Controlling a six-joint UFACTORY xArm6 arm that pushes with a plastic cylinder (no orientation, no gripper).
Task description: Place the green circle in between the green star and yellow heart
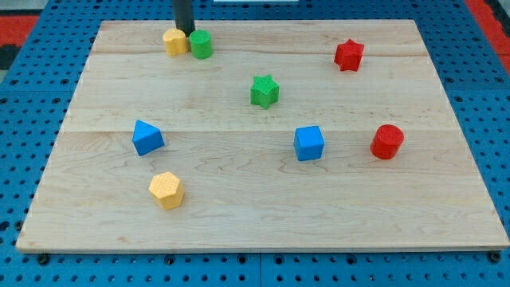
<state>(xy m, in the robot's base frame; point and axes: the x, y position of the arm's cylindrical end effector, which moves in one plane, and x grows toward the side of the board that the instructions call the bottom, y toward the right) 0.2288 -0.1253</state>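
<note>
The green circle [201, 44] sits near the view's top left, touching the right side of the yellow heart [175, 41]. The green star [264, 91] lies right of and below them, toward the board's middle. My tip [188, 32] comes down from the top edge and ends just behind the gap between the yellow heart and the green circle, close to both.
A red star [349, 55] is at the top right. A red cylinder [387, 142] and a blue cube [309, 143] lie at the right middle. A blue triangle [147, 138] and a yellow hexagon [166, 190] lie at the left. The wooden board [263, 215] rests on a blue pegboard.
</note>
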